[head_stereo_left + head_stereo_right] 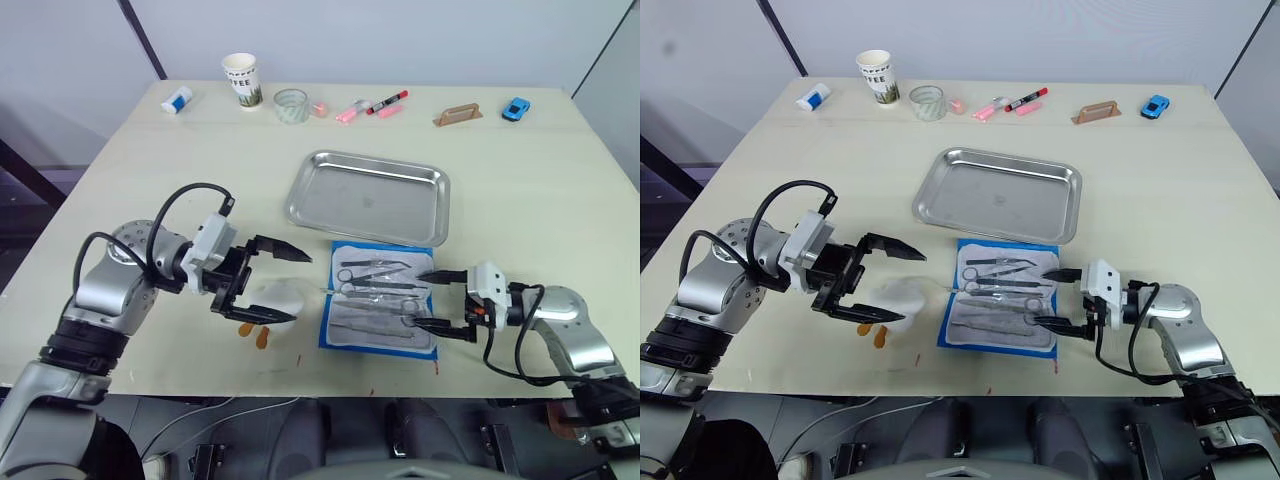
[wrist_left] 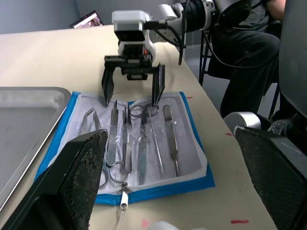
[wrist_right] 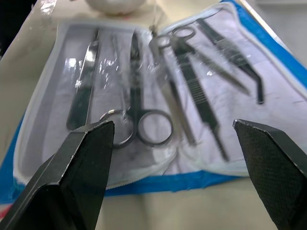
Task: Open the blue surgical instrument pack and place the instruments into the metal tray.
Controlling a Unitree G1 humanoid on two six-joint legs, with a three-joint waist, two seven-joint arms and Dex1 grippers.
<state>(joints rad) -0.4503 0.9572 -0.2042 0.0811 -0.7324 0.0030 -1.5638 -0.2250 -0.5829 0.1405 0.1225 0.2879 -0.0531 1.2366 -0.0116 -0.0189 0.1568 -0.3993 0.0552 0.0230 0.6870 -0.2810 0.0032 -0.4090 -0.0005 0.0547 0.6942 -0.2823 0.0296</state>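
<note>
With the blue surgical instrument pack [image 1: 381,297] already lying unzipped and flat on the table just in front of the metal tray [image 1: 367,197], the step in hand looks like picking the first tool out of it. Instruments [image 1: 377,287] sit in rows on the pale lining: scissors, forceps, tweezers, seemingly under clear plastic sleeves that glint in the right wrist view. Tray holds nothing yet.

Right gripper [image 1: 439,303] hovers at the pack's right edge, jaws spread wide, holding nothing, tips pointing at the ring-handled scissors [image 3: 136,112]. Left gripper [image 1: 273,282] is also spread wide and holding nothing, just left of the pack, over a white cloth-like lump [image 1: 277,296].

To do it well, the right gripper probably should narrow before descending, since the tools lie close together and a wide span would catch two at once. Aiming at a ring handle or a raised shank likely gives better purchase than a flat blade. Sliding the tool out along its length looks wiser than lifting straight up, as the sleeve may grip it and drag the light pack along. Left gripper could press the blue border down to anchor it. Risk: thin steel slipping between the black fingers on the short carry to the tray.
</note>
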